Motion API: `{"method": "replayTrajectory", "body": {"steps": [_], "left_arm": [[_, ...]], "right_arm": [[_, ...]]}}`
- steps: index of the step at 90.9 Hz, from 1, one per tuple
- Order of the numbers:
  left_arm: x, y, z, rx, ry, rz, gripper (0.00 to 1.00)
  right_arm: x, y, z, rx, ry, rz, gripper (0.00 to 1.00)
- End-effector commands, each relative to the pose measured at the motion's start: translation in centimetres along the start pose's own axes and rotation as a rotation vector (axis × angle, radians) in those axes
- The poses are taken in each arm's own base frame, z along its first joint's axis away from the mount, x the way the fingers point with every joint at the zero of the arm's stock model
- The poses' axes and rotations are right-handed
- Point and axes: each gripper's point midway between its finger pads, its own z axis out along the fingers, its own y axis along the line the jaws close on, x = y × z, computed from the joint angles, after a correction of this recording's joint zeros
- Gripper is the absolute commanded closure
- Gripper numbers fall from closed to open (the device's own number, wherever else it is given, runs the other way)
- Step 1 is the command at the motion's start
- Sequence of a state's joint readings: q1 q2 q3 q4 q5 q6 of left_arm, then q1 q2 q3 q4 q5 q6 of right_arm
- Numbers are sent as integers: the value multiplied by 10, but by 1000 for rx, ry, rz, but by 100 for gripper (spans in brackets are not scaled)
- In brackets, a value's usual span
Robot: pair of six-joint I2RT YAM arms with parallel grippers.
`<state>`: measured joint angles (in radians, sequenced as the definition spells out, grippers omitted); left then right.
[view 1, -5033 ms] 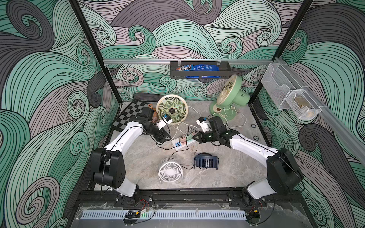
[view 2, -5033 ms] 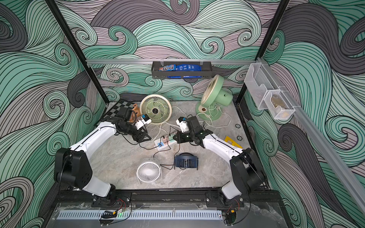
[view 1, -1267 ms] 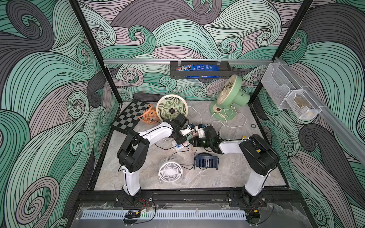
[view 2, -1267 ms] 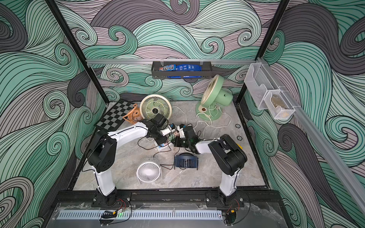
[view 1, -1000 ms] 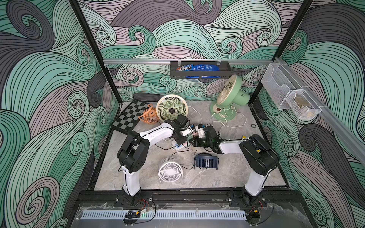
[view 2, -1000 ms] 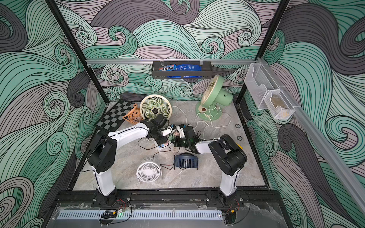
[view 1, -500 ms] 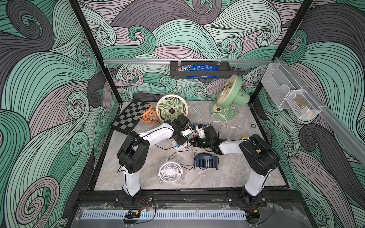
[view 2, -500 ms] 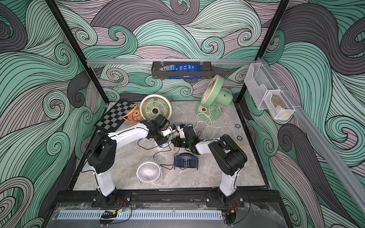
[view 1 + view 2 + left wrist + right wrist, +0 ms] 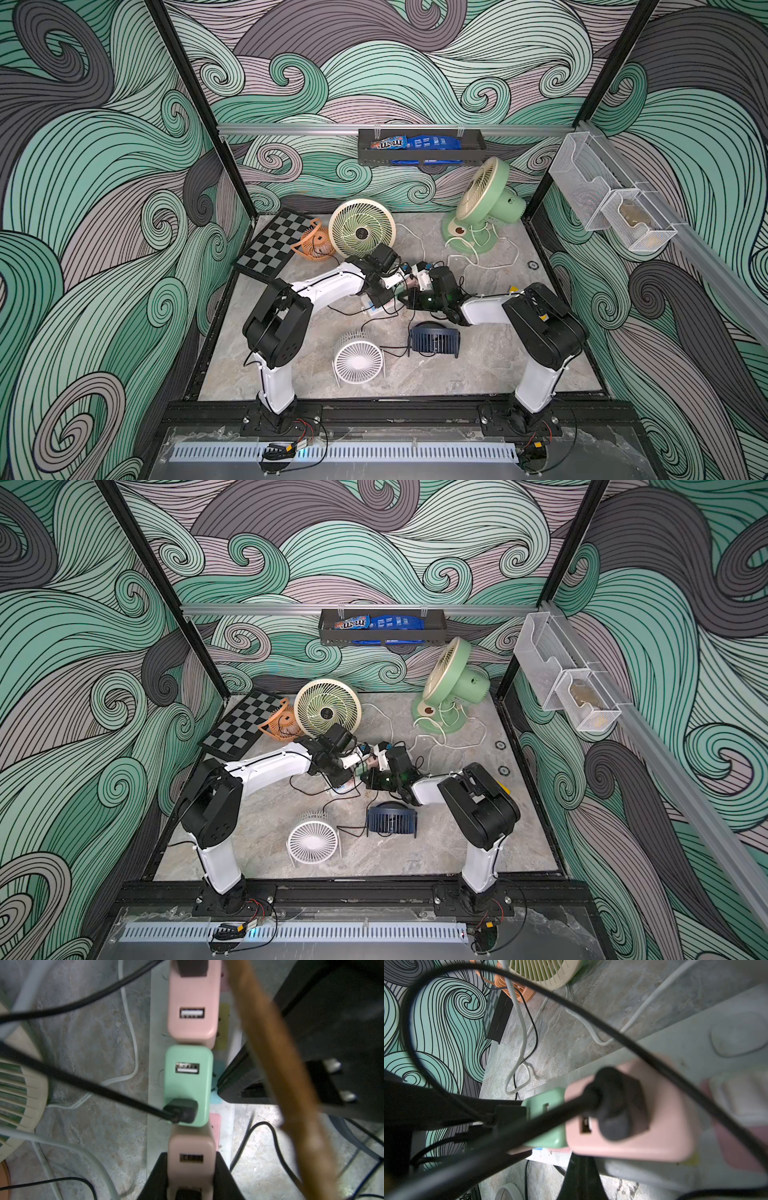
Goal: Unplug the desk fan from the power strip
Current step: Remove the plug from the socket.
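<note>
The white power strip (image 9: 154,1043) lies mid-table under both grippers, also visible in both top views (image 9: 374,308) (image 9: 343,788). A pink adapter (image 9: 193,1005), a green adapter (image 9: 188,1084) and a nearer pink adapter (image 9: 191,1159) are plugged into it, each with a black cable. My left gripper (image 9: 191,1169) (image 9: 380,291) is shut on the nearer pink adapter. My right gripper (image 9: 581,1178) (image 9: 409,297) is shut, its tip against the strip's side beside the green adapter (image 9: 546,1118). I cannot tell which fan is the desk fan.
Around the strip stand a cream fan (image 9: 361,232), a green fan (image 9: 484,199), an orange fan (image 9: 313,245), a white fan (image 9: 358,361) and a navy fan (image 9: 434,340). Black and white cords cross the table. A checkerboard (image 9: 270,245) lies at the back left.
Since five seconds ago both grippers have come together onto the power strip from either side. Over the last second nothing has visibly moved.
</note>
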<state>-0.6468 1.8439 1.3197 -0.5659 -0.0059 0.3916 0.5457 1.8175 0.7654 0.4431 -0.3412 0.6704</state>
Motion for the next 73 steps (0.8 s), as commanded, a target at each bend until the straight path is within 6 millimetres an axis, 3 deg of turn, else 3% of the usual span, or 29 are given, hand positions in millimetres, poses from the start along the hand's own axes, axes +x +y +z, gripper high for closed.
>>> {"method": "replayTrajectory", "body": {"steps": [1,15,41,56,73], "left_arm": [[-11,10,-14,31,-52,-54,100],[-7,-4,-12,126,-29,-63,100],[-13,22,-20,-128,-61,30,100],[-10,8,-19,-38,-49,20,100],[-13,2,-35,27,-83,15,100]], "right_arm": [[33,-33,1,117,89,60,100],[33,-33,2,118,91,61,100],[34,-34,3,120,94,63,100],[34,-34,5,118,96,62,100],[31,-30,4,106,92,55,100]]}}
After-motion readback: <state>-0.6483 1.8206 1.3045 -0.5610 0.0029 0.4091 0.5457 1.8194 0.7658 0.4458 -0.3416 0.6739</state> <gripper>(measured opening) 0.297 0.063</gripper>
